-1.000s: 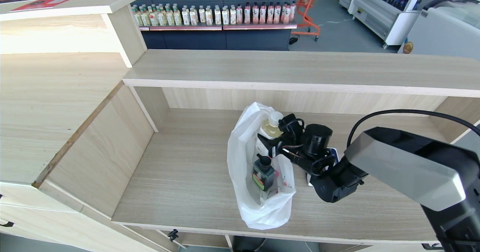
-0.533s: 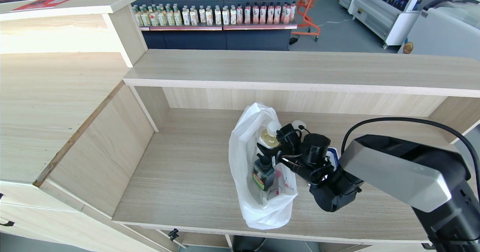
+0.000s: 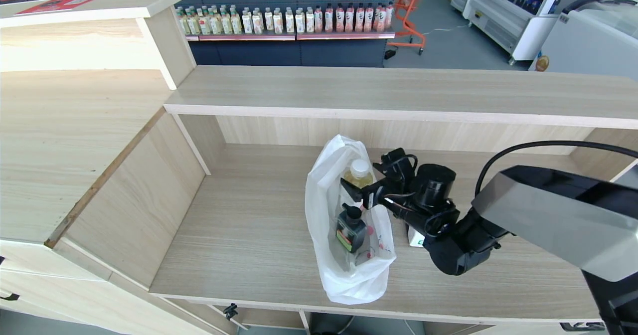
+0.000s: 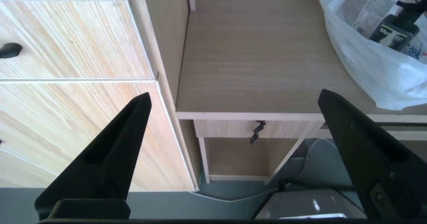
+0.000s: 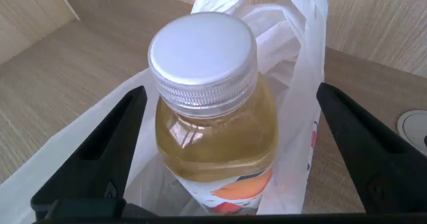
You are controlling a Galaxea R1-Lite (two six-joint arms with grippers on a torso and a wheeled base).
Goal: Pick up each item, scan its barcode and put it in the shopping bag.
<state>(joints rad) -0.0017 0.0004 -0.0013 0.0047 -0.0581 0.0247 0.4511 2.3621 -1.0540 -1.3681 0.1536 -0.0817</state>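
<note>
A: Why does the right gripper [image 5: 230, 94] hang over the shopping bag [image 3: 319, 210]?
B: Its fingers [image 5: 100, 157] stand spread either side of the amber drink bottle [image 3: 359, 174], clear of it; likely a release. The bottle stands upright in the bag beside a dark pump bottle [image 3: 350, 230], on the desk [image 3: 239, 235].
A: And the left gripper [image 4: 235, 96]?
B: Fingers spread, holding nothing, near the desk's front edge.

White plastic shopping bag [image 3: 324, 210] gapes open under right gripper [image 5: 230, 94]. Clear bottle [image 5: 213, 137], yellow liquid, silver cap, upright inside btwn the spread fingers, not touching. Dark pump bottle [image 3: 350, 228] upright in bag, just below gripper
</note>
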